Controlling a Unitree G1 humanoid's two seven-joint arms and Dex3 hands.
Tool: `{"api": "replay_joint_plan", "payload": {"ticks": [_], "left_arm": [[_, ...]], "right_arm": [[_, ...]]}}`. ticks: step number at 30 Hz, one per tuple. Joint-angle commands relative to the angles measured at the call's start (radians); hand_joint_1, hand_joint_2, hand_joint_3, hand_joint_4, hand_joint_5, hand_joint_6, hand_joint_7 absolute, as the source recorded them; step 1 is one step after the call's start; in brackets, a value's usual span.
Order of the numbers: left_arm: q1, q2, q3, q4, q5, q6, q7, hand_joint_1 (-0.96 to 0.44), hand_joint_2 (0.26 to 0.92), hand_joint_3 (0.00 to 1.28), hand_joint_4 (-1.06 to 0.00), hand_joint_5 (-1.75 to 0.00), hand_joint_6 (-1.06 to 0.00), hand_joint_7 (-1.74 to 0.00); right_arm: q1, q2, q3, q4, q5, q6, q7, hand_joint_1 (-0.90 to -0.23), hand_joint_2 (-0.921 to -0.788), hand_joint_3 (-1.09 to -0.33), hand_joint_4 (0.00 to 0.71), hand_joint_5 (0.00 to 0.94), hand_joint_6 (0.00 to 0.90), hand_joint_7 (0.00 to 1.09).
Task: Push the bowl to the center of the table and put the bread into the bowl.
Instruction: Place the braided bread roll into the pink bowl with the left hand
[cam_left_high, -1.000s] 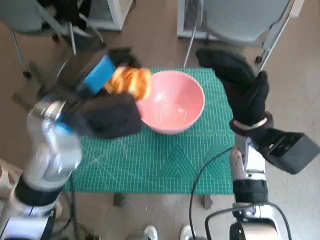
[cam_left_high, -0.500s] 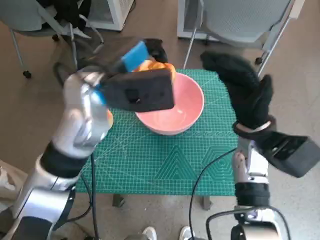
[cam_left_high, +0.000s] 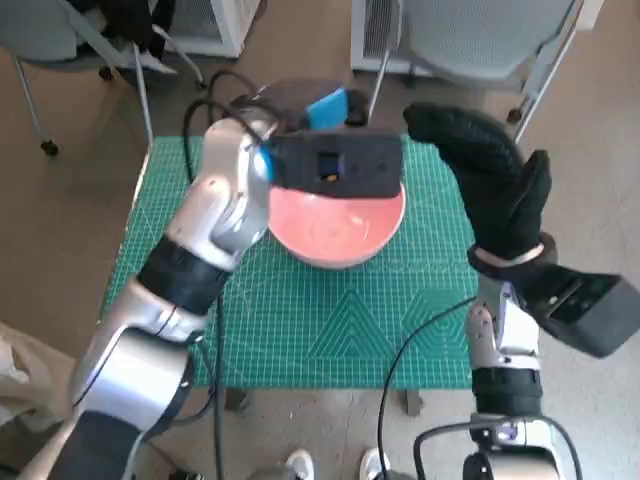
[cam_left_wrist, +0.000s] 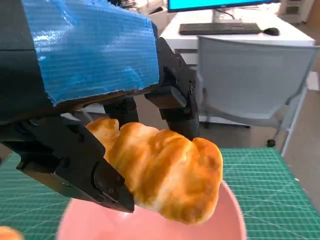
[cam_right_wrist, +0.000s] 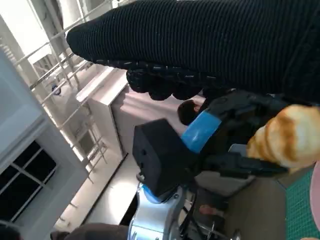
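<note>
Since a second ago the left robot hand (cam_left_high: 325, 105) has swung with the bread from the left of the pink bowl (cam_left_high: 336, 228) to above the bowl's far rim, and its forearm now crosses the green cutting mat (cam_left_high: 300, 320) that covers the worktop. In the left wrist view the golden croissant (cam_left_wrist: 160, 167) is clamped between the left robot hand's black fingers (cam_left_wrist: 172, 97) and hangs in the air over the bowl's pink rim (cam_left_wrist: 232, 220), not touching it. In the head view the croissant itself is hidden behind the black camera block on that wrist, which also covers the bowl's far edge. The bowl stands on the mat toward the far side of the worktop, roughly midway between its left and right edges. The right robot hand (cam_left_high: 490, 180), in its black knitted glove, hovers to the right of the bowl, apart from it, with its fingers stretched out and nothing in them. The right wrist view shows the croissant (cam_right_wrist: 285, 135) in the left robot hand (cam_right_wrist: 220, 135), with the glove as a dark band beside it. A grey chair (cam_left_high: 480, 35) stands on the floor beyond the bowl.
</note>
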Motion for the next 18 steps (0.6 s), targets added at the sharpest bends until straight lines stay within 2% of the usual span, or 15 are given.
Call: {"api": "replay_joint_plan", "payload": {"ticks": [1,6,13,14,15,16,17,18], "left_arm": [[-0.072,-0.017,-0.002,0.073,0.002,-0.033,0.039,0.0,0.918,0.09,-0.55,-1.49,-0.76,-0.85],[-0.097,-0.044,-0.017,0.174,0.009,-0.073,0.071,0.0,0.916,0.1,-0.55,-1.49,-0.75,-0.85],[-0.109,-0.054,-0.018,0.23,0.003,-0.108,0.103,0.0,0.919,0.1,-0.55,-1.45,-0.72,-0.92],[-0.11,-0.054,-0.017,0.234,0.003,-0.111,0.105,0.0,0.92,0.1,-0.55,-1.45,-0.72,-0.93],[-0.105,-0.051,-0.007,0.222,-0.015,-0.099,0.061,0.0,0.92,0.1,-0.55,-1.44,-0.72,-0.93],[-0.104,-0.048,-0.002,0.211,-0.029,-0.085,0.01,0.07,0.92,0.11,-0.55,-1.42,-0.62,-0.84],[-0.104,-0.045,0.001,0.204,-0.039,-0.075,-0.027,0.08,0.89,0.11,-0.52,-1.3,-0.47,-0.64],[-0.106,-0.041,-0.004,0.194,-0.04,-0.063,-0.069,0.0,0.85,0.09,-0.48,-1.11,-0.36,-0.46]], "right_arm": [[0.029,0.002,0.0,-0.005,-0.006,0.013,-0.012,-0.707,-0.921,-0.829,0.078,0.005,0.0,0.32],[0.032,0.003,0.001,-0.01,-0.011,0.013,-0.022,-0.708,-0.921,-0.828,0.076,0.004,0.0,0.32],[0.033,0.002,0.003,-0.01,-0.011,0.013,-0.027,-0.709,-0.921,-0.827,0.075,0.003,-0.001,0.32],[0.033,0.002,0.003,-0.01,-0.011,0.013,-0.028,-0.709,-0.921,-0.827,0.075,0.003,-0.001,0.32],[0.032,0.002,0.002,-0.008,-0.011,0.011,-0.028,-0.709,-0.921,-0.827,0.075,0.003,-0.001,0.32],[0.031,0.002,0.002,-0.006,-0.011,0.01,-0.029,-0.709,-0.921,-0.827,0.075,0.003,-0.001,0.32],[0.03,0.002,0.001,-0.005,-0.011,0.009,-0.03,-0.709,-0.921,-0.827,0.075,0.003,-0.001,0.32],[0.029,0.002,0.001,-0.003,-0.01,0.008,-0.03,-0.709,-0.921,-0.827,0.075,0.003,-0.001,0.32]]}}
